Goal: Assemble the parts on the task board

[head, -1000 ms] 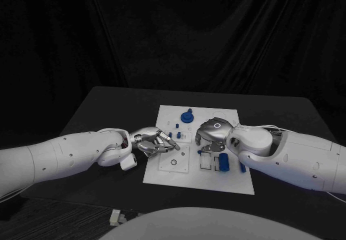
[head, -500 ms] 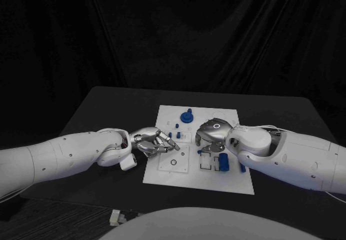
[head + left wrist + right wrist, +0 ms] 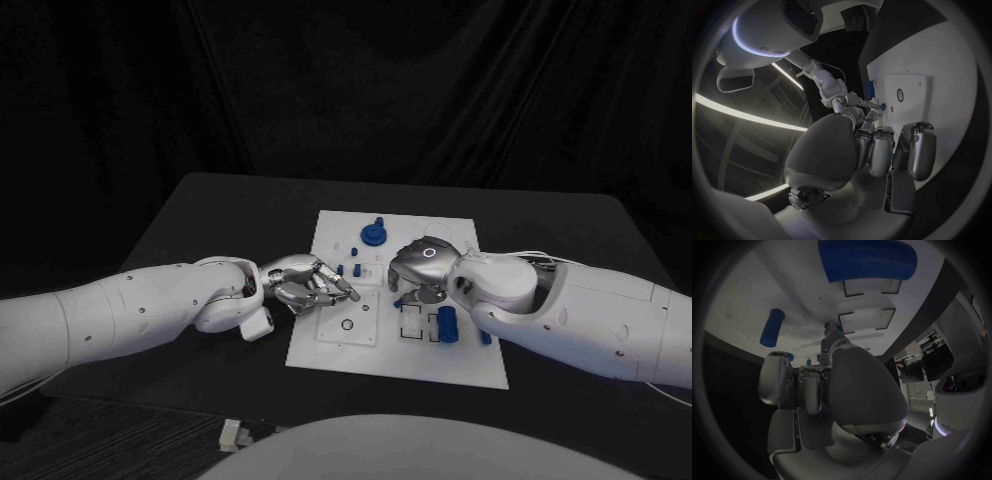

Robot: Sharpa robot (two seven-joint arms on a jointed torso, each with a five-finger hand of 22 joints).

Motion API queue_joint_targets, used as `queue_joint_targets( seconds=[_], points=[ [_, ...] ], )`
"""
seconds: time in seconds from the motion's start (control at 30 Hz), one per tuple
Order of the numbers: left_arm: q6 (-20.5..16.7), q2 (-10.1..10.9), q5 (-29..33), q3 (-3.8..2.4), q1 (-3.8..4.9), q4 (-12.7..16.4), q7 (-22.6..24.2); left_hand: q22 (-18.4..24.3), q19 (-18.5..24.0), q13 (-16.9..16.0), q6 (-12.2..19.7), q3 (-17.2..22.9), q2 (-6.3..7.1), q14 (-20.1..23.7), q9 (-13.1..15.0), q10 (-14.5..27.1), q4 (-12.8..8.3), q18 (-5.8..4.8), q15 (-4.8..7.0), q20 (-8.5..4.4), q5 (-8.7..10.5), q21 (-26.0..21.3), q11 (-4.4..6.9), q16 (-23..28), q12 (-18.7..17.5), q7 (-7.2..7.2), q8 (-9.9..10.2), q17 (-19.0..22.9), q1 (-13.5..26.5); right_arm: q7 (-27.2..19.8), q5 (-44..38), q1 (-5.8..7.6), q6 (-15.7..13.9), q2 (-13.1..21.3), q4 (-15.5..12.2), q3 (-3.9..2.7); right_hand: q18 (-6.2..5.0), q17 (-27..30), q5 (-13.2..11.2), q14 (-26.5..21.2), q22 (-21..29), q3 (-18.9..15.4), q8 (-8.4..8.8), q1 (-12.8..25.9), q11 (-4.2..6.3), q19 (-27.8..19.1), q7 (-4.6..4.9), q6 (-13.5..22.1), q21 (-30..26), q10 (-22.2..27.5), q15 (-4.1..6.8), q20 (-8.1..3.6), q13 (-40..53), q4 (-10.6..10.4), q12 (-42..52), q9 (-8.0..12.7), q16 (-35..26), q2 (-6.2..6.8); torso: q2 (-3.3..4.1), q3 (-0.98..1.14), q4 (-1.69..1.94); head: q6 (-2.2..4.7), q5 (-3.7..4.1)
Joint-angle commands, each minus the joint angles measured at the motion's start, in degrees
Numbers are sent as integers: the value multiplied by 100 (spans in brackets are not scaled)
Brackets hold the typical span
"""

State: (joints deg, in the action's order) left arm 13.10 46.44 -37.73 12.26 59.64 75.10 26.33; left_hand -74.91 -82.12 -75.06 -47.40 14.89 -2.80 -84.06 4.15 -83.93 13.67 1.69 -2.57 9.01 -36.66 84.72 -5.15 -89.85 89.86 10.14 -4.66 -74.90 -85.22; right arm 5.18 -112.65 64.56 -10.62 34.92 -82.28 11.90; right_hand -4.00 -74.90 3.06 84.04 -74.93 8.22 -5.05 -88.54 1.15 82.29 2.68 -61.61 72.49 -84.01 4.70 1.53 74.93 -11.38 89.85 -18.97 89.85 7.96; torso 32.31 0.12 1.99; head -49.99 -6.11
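A: status on the white rectangular task board (image 3: 469, 365)?
B: flat in the middle of the black table (image 3: 202, 215); both silver hands over its middle band, close to each other but apart.

A: left hand (image 3: 306, 283)?
B: at the board's left edge, fingers curled inward; the nearest small blue pieces stand on the board beyond its fingertips; cannot tell if it holds anything; left wrist view doesn't settle it.

A: right hand (image 3: 421, 270)?
B: palm down over the board centre, fingers bent toward the surface; cannot tell if it holds anything; right wrist view shows its fingers just above the white plate, near two empty rectangular recesses (image 3: 866, 319).

A: parts?
B: round blue knob with a stem (image 3: 375, 234) standing near the board's far edge; thick blue cylinder (image 3: 449, 325) lying in a slot near the right hand, large in the right wrist view (image 3: 867, 261); thin blue peg (image 3: 485, 335) lying just right of it, also seen at (image 3: 772, 328); small black ring (image 3: 346, 324) on the raised square pad at the board's near left.
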Motion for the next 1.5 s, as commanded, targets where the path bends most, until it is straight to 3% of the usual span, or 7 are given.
queue_joint_targets(
  seconds=[0.03, 0.33, 0.83, 1.0, 1.17, 1.5],
  points=[
    [72, -15, 24, -4, -9, 9, 42, -1238, 31, -1494, -57, 39, -22, -594, -2, -607, -3, 32, -37, 12, -5, -20, -34, -15, 14, 4, -12, -1510, -57, 180, -102, -15, -121, -14, 17, -2, 15, -1510, 75, 596, -999, 10, -3, -96, 28, -53, 13, 29, -29, -599, 31, -2, 1507, 58, 15, -12, 15, -17, -1, 0, 0, -1, 1],
    [78, -20, 24, -4, -9, 5, 43, -1239, 30, -1494, -58, 53, -31, -594, -3, -607, -5, 32, -39, 14, -7, -19, -35, -15, 14, 5, -10, -1510, -57, 210, -218, -16, -390, -45, 56, -2, 14, -1510, 265, 596, -998, 11, -13, -136, 13, -53, 30, 9, -33, -599, 19, 9, 1507, 96, 15, -30, 15, -62, 0, 1, 0, -1, 7],
    [103, -27, 24, -4, -10, 1, 36, -1237, 36, -1494, -63, 67, -38, -594, -2, -607, -6, 33, -40, 16, -8, -23, -36, -15, 14, 6, -11, -1510, -57, 178, -241, -16, -667, -65, 73, -3, 17, -1510, 306, 596, -1001, -25, -38, -40, 6, -43, 44, -40, -20, -599, 8, 17, 1507, 57, 15, -51, 15, -107, 0, 0, 0, -1, 4],
    [103, -22, 24, -4, -10, 3, 37, -1237, 36, -1494, -63, 67, -38, -594, -2, -607, -6, 33, -40, 16, -8, -23, -36, -15, 14, 6, -11, -1510, -57, 33, -242, -13, -756, -15, 21, -3, 28, -1510, 98, 596, -1017, -94, -83, 65, 19, -8, 28, -113, 39, -599, 11, 21, 1507, 10, 15, -99, 15, -95, 0, 0, 0, -1, -15],
    [106, -16, 24, -4, -10, 3, 36, -1237, 39, -1494, -77, 83, -44, -594, 0, -607, -9, 34, -43, 18, -7, -24, -41, -15, 14, 8, -16, -1510, -55, -100, -242, 4, -698, 64, -56, -3, 32, -1510, -26, 596, -1024, -159, -109, 74, 31, -1, -8, -156, 60, -599, 24, 12, 1507, -31, 15, -130, 15, 3, -6, 0, -1, -1, -21],
    [112, -15, 24, -4, -11, 2, 33, -1234, 48, -1494, -85, 91, -45, -594, 1, -607, -11, 36, -45, 20, -7, -30, -44, -15, 14, 9, -18, -1510, -54, -171, -243, 10, -426, 94, -70, -3, 30, -1510, -26, 596, -1020, -169, -95, 30, 41, -12, -24, -131, 46, -599, 30, 7, 1507, -43, 15, -132, 15, 30, 1, 1, -1, -1, -14]
  ],
)
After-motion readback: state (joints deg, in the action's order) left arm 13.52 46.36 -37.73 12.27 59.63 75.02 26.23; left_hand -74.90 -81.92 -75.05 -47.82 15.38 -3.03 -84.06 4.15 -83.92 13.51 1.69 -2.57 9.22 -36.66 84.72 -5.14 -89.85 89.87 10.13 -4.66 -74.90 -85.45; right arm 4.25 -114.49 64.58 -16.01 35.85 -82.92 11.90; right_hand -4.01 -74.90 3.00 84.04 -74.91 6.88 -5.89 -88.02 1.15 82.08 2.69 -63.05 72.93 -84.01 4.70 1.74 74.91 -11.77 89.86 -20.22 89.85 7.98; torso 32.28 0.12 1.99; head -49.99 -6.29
